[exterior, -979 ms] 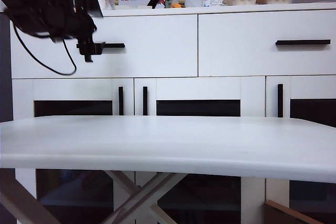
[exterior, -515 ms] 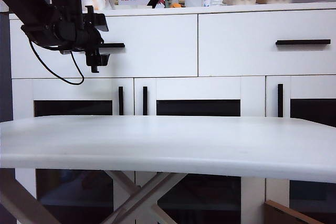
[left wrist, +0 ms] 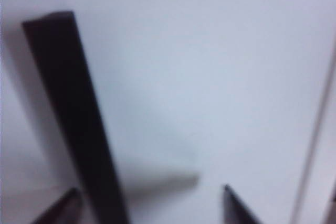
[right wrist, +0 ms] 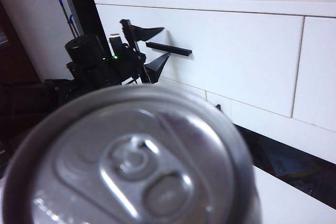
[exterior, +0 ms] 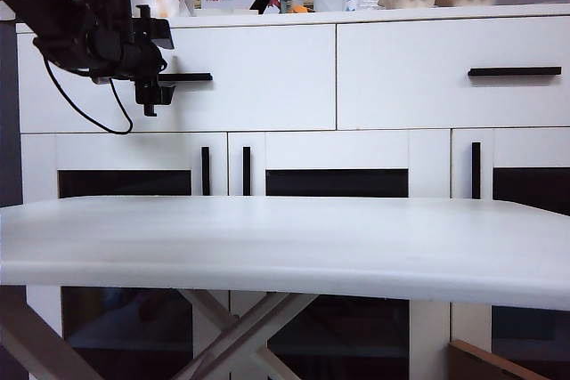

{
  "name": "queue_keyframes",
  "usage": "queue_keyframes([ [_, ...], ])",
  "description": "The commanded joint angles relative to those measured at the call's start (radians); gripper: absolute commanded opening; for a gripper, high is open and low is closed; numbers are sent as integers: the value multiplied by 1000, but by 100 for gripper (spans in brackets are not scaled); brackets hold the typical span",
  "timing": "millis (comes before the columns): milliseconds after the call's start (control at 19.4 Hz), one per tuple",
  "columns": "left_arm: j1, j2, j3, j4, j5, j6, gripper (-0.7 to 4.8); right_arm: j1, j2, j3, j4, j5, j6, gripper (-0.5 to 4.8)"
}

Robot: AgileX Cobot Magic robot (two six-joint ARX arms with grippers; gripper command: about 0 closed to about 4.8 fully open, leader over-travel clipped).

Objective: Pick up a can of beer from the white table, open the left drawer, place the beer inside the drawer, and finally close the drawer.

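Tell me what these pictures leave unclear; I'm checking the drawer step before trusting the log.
- Left gripper, exterior view: its fingers overlap the left drawer's handle; contact cannot be judged.
- Left wrist view: blurred; only the handle and open fingertips show.
- Can of beer, right wrist view: fills most of the frame's lower half, hiding the right gripper's fingers; its label is out of sight.
- Exterior view: can and right gripper are absent.

Left arm [exterior: 85, 37] matte black, bulky cylindrical wrist, loose black cable [exterior: 76, 104], tiny green light.

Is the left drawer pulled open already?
No, the left drawer sits flush with its neighbour, and the open left gripper is only at its black handle.
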Motion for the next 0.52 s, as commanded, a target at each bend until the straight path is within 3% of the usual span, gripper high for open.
queue_keyframes([
  [52,-1,-3,3,-21,4,16,285,2,-8,11,57,2,-3,144],
  [515,-1,20,3,-31,0,13,268,2,-9,11,56,1,-2,144],
])
